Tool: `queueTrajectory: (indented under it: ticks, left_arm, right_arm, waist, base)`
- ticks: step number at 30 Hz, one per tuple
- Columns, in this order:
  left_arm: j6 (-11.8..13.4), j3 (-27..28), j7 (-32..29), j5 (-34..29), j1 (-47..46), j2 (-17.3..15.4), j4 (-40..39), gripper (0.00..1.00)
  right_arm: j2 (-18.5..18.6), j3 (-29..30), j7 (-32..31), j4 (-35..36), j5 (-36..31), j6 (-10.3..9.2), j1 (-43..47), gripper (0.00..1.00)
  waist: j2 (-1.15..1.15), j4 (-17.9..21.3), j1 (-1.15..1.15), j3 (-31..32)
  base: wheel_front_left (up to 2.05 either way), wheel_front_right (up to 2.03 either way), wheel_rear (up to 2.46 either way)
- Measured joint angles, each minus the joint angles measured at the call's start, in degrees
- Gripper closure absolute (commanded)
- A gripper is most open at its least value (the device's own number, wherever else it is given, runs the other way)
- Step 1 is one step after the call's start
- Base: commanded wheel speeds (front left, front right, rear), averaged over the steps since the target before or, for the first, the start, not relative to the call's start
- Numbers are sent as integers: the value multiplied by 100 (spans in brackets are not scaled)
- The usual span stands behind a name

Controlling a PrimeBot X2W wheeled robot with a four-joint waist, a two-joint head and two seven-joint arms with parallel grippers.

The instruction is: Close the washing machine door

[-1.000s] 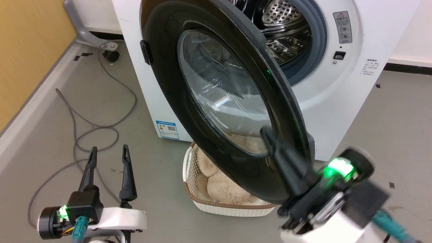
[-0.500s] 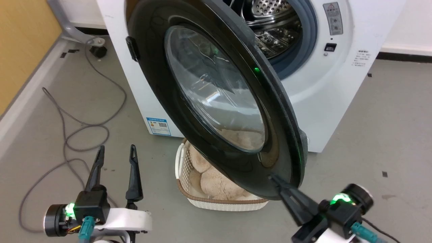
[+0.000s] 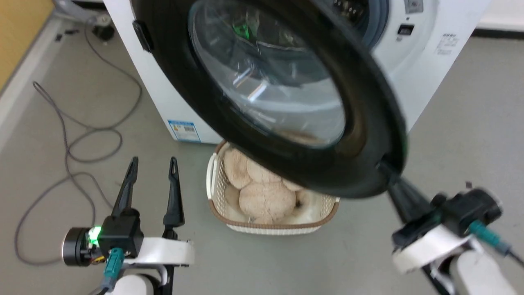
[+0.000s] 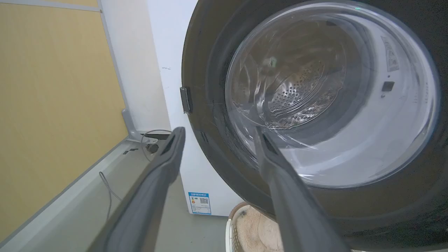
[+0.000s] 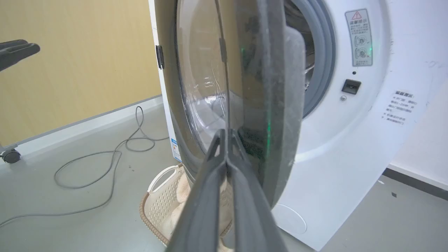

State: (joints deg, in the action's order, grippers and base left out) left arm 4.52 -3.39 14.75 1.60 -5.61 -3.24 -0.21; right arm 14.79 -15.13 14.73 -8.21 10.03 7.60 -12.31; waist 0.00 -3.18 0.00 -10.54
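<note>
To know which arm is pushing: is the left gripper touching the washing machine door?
Apart. In the head view, bare grey floor shows between the open left gripper and the washing machine door.

The washing machine door (image 3: 266, 82) stood part-open, angled out from the white washing machine (image 3: 425, 69), its black rim blurred. The right gripper (image 3: 389, 174), blurred too, had its fingers together as one dark wedge, tip against the door's lower right rim. The left gripper (image 3: 153, 162) sat low at left, fingers spread & pointing up, well apart from the door. Under the door was a white basket (image 3: 213, 180) w/ beige plush (image 3: 262, 198) in it. A grey cable (image 3: 65, 135) looped on the floor at left.
</note>
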Motion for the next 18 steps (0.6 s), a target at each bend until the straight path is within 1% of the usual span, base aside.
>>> queueTrajectory:
  ticks: [5, 10, 18]
  left_arm:
    - [11, -101, 1, 2, -237, 16, -52, 0]
    - [43, -193, 1, 20, -453, 22, -74, 0]
    - [92, -327, 1, 90, -806, 26, -118, 0]
  right_arm:
    - [20, 438, 1, -396, -2, 0, -561, 100]
    - [207, 740, 1, -804, -96, -1, -1244, 100]
    - [464, 912, 0, -1464, -190, -1, -2404, 100]
  waist:
    - [0, -17, 0, -351]
    - [0, -60, 1, -724]
    - [0, -147, 1, -1281]
  base:
    - [0, 0, 0]
    - [0, 0, 0]
    - [0, 0, 0]
